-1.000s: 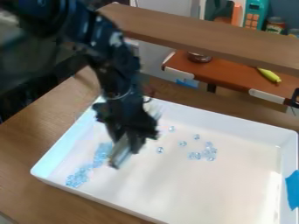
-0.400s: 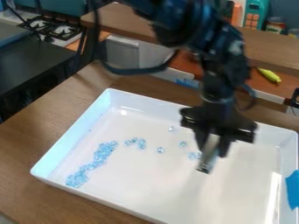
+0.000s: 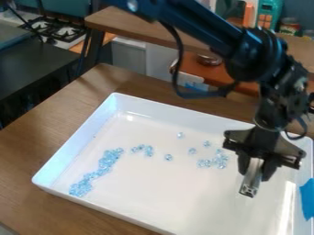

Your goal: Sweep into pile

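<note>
So the arm [image 3: 199,25] slants in from up top, bends, and the gripper [image 3: 254,173] hangs at view right, fingers [image 3: 269,170] clamped.

- Bright light fills the white tray [image 3: 184,202].
- A long glare streak shines on its floor toward four o'clock.
- A small glare spot sits toward its eleven o'clock.
- Deep shadow lies beneath the dark table [image 3: 34,66], toward nine o'clock.
</note>
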`<state>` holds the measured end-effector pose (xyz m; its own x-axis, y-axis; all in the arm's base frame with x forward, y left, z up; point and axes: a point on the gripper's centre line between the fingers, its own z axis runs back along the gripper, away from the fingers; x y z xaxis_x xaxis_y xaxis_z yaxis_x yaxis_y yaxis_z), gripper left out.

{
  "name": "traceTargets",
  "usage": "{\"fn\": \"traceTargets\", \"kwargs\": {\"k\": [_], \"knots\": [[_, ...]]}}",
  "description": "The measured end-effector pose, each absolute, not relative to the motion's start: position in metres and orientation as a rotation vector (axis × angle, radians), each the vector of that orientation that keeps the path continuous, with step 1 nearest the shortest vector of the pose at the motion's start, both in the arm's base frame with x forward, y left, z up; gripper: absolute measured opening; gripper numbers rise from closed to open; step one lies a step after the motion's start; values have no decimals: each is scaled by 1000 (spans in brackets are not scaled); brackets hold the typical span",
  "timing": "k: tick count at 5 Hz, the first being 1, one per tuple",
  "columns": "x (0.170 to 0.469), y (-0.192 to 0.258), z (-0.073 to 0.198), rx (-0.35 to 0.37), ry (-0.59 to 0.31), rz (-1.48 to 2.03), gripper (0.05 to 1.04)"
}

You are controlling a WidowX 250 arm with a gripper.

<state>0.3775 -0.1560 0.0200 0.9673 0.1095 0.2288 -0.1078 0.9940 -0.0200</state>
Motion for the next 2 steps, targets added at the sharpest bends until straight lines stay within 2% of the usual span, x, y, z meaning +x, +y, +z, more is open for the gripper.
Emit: {"fn": "traceTargets", "kwargs": {"k": [2], "knots": [[400, -137, -3, 0, -207, 146, 382]]}}
